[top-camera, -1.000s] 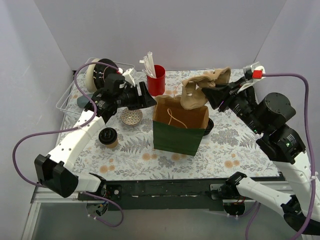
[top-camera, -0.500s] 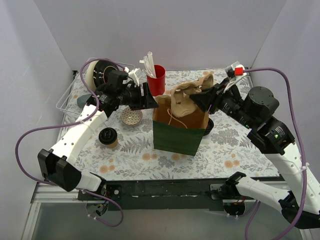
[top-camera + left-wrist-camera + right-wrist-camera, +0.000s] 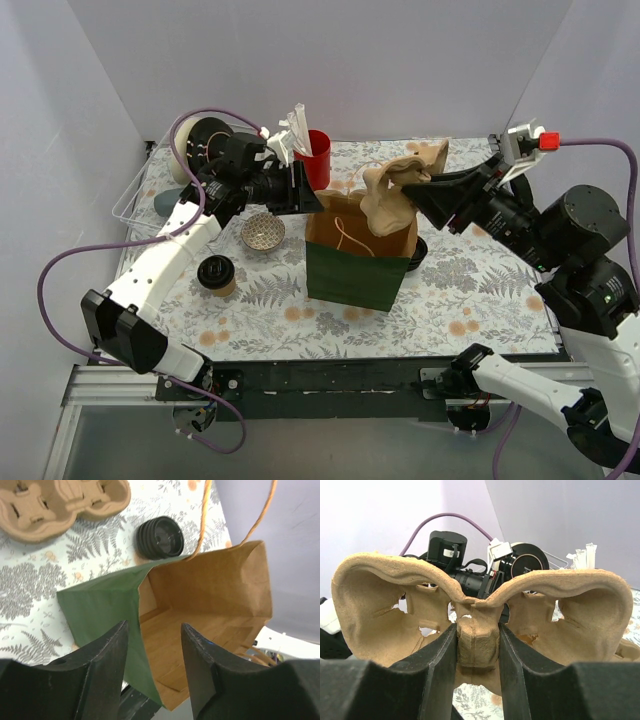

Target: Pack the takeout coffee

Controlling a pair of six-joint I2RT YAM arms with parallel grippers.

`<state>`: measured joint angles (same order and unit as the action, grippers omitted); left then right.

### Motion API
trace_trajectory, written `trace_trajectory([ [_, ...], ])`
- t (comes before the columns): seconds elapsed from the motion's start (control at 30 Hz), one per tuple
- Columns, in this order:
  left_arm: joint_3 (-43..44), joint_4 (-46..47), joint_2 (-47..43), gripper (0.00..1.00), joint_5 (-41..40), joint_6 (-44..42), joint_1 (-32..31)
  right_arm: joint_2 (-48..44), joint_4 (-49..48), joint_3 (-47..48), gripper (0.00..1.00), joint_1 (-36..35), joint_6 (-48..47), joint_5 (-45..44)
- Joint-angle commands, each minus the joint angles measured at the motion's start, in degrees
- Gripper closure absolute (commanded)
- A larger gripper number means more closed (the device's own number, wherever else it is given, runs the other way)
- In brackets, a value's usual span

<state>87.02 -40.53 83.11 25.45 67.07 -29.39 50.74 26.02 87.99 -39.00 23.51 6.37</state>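
Observation:
The takeout coffee [image 3: 216,272], a small brown cup with a black lid, stands on the floral cloth left of the green paper bag [image 3: 355,268], apart from both grippers. My left gripper [image 3: 301,200] is at the bag's top left edge. In the left wrist view its jaws [image 3: 152,627] stand apart, straddling the green wall [image 3: 107,605], one finger outside and one inside the brown interior. My right gripper [image 3: 428,192] is shut on a cardboard cup carrier [image 3: 392,195], held over the bag's open mouth; its fingers pinch the centre post [image 3: 477,642].
A red cup [image 3: 316,162] with white stirrers stands behind the bag. A small patterned bowl [image 3: 263,232] sits by the coffee. A black lid [image 3: 160,537] lies behind the bag's right side. Another carrier [image 3: 60,500] lies on the cloth. A white wire rack occupies the back left.
The left gripper's jaws have narrowed around the bag's left wall. The right arm dipped the carrier toward the bag, then drew it back right and slightly up.

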Motion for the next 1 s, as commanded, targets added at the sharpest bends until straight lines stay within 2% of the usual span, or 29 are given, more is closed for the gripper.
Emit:
trace_trajectory([
  [0.0, -0.54, -5.17, -1.45, 0.55, -1.19, -2.73, -0.58, 0.23, 2.97, 3.41, 0.86, 0.16, 2.24, -2.23],
  [0.07, -1.5, -5.26, -1.99, 0.57, -2.94, -1.51, -0.85, 0.76, 5.7, 4.21, 0.87, 0.16, 1.37, -1.72],
  [0.27, -3.09, -3.5, -1.9, 0.65, -7.17, -0.19, -1.2, -0.82, 5.0, 2.1, 0.87, 0.16, 1.72, -0.4],
  [0.33, -2.47, -2.45, -0.94, 0.77, -5.86, 0.6, -1.37, 0.06, 5.79, 3.33, 0.87, 0.16, 2.42, 0.31],
  [0.4, -2.47, -1.22, -0.85, 0.96, -5.42, 1.49, -1.72, 0.67, 5.62, 3.16, 0.89, 0.16, 4.26, 1.27],
  [0.43, -2.99, 1.57, -2.06, 1.0, -5.15, 1.83, -2.42, 0.68, 4.66, 1.5, 0.89, 0.16, 5.75, 2.23],
  [0.5, -7.45, 6.49, -5.66, 1.0, -6.72, 3.67, -4.61, -0.28, 0.1, -1.22, 0.9, 0.16, 8.38, 3.38],
  [0.53, -9.66, 12.87, -7.77, 1.0, -8.82, 4.64, -5.32, -0.64, -2.27, -2.63, 0.9, 0.16, 11.36, 3.65],
  [0.67, -17.92, 19.96, -20.41, 1.0, -18.39, 7.28, -9.19, -0.3, -8.43, -5.37, 0.9, 0.16, 16.12, 6.1],
  [0.8, -25.93, 25.49, -28.76, 1.0, -21.67, 9.92, -11.48, 0.94, -6.26, -6.5, 0.9, 0.24, 15.08, 7.69],
  [0.97, -31.9, 27.79, -32.66, 1.0, -23.08, 13.17, -12.19, -0.81, -6.16, -12.65, 0.9, 0.16, 15.34, 14.88],
])
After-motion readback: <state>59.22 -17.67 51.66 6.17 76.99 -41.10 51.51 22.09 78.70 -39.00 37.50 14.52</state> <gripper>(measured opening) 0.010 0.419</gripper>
